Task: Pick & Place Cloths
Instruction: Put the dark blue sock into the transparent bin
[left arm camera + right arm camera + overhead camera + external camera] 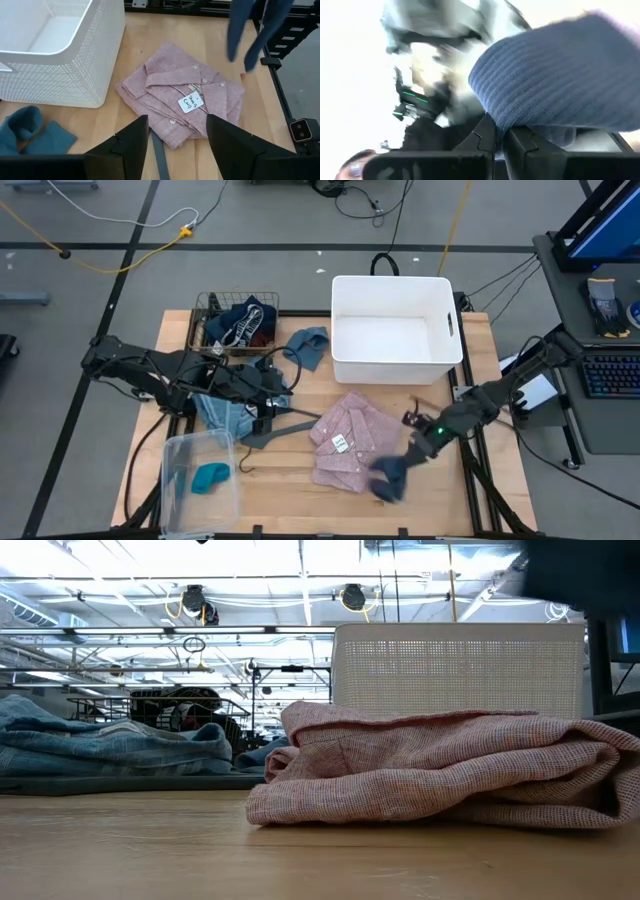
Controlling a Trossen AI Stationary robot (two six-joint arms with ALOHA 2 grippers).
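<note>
My right gripper [412, 452] is shut on a navy ribbed cloth [389, 482] above the table's near right part, beside the pink checked shirt [347, 444]. That shirt lies folded on the wood with its white tag [191, 103] facing up. My left gripper [177, 145] is open and hovers over the light blue denim garment [228, 412] and the grey hanger [272, 432], pointing toward the pink shirt. A grey-blue cloth [308, 346] lies by the white bin [345, 365]. A teal cloth [210, 477] sits in a clear tub. My right gripper pinches a fold of the navy ribbed cloth [540, 112] between its two fingers [485, 137]. The cloth hangs below in two slack strands [248, 30], lifted clear of the table.
The white bin stands at the far middle of the table. A wire basket [212, 308] at the far left holds more dark cloths. The clear tub [178, 455] sits at the near left corner. Bare wood shows between the pink shirt and the bin.
</note>
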